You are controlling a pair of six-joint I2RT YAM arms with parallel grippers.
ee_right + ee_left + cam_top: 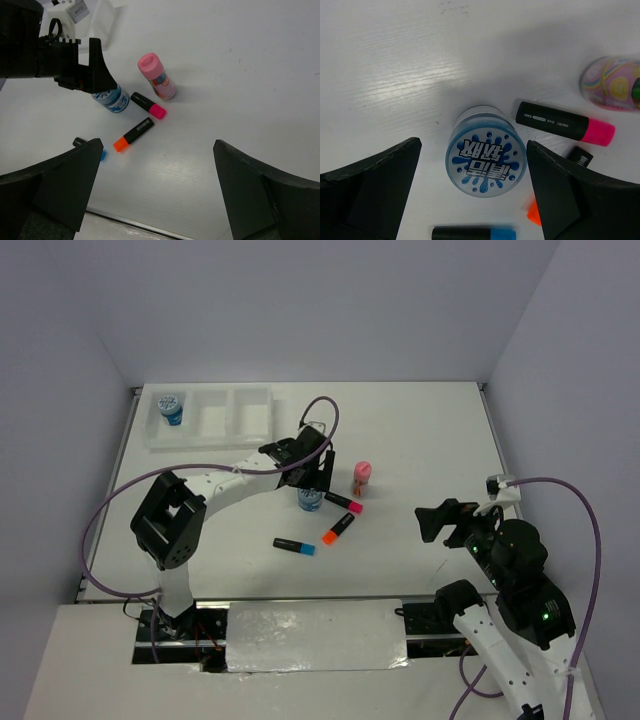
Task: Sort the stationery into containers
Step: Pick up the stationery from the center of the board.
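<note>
Top external view is showing the white table (420, 440) bearing everything, its surface matt and faintly grained. At the far left corner the translucent plastic tray (215, 415) is lying with its three rectangular compartments in a row. It is probably placed there so that the left arm can reach it. One sorted roll (171, 408) is already sitting upright in the leftmost compartment.

The left gripper (471, 150) is hanging directly over the loose roll (485, 165), with its black wedge-shaped fingers spread wide on either side and touching nothing. It looks lined up to pinch the roll across its round sides. The right gripper (157, 145) is waiting near the right edge, well apart from the pile, with its jaws gaping too and holding nothing.

The loose roll is a squat blue cylinder with a glossy white top printed in blue splashes. Near it the pink-tan stick (362, 478) is standing on end, smooth and pink-capped.

Three short black highlighters are lying flat around the roll. The pink one (565, 124) is just beside the roll, the orange one (338, 529) is nearer the arms, and the blue one (295, 546) is nearest of all.
</note>
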